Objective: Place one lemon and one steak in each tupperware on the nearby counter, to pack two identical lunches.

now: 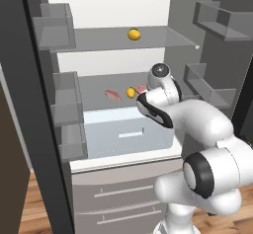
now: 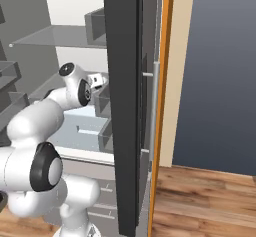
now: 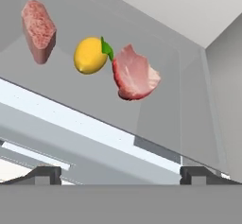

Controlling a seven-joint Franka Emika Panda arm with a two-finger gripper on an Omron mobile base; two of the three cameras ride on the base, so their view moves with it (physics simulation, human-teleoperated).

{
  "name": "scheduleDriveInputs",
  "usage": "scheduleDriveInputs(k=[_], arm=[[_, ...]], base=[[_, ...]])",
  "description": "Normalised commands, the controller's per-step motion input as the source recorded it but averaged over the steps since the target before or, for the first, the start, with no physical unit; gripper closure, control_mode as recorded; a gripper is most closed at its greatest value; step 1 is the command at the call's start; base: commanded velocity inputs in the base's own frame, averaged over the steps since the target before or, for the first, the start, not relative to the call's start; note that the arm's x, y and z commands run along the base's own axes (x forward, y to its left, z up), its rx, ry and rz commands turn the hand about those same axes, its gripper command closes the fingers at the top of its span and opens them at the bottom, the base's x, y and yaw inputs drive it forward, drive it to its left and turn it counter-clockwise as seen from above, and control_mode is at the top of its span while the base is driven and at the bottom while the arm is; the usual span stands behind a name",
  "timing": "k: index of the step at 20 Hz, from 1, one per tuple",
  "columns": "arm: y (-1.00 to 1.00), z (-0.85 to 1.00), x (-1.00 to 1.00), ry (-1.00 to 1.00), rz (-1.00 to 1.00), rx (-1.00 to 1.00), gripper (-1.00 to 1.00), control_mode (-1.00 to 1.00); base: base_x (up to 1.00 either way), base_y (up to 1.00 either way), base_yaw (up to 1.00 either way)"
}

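Glass fridge shelf (image 3: 56, 83) holds lemon (image 3: 90, 56) (between steaks); end effector (image 3: 120, 175) wide open, empty

Count of items in the open refrigerator

Lemons: two. One lemon (image 1: 134, 34) sits on the upper glass shelf (image 1: 148, 38); a second lemon (image 1: 130, 92) lies on the lower shelf (image 1: 94, 87). Steaks: two, both on the lower shelf, an elongated steak (image 1: 112, 95) to the left of that lemon and a rounder steak (image 1: 141, 89) to its right. Glass shelves bearing items: two. One pale drawer (image 1: 128, 134) below the lower shelf.
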Motion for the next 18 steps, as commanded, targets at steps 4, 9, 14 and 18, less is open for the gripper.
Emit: scheduleDriveInputs(k=[4, 9, 14, 18], arm=[[-0.01, -0.05, 0.39, 0.00, 0.00, 0.00, -1.00, -1.00], [-0.13, -0.17, 0.36, 0.00, 0.00, -0.01, -1.00, -1.00], [-0.05, -0.20, 0.34, 0.00, 0.00, -0.01, -1.00, -1.00], [0.00, -0.16, 0.30, 0.00, 0.00, 0.00, -1.00, -1.00]], base=[[0.00, 0.00, 0.00], [0.00, 0.00, 0.00], [0.00, 0.00, 0.00], [0.00, 0.00, 0.00]])
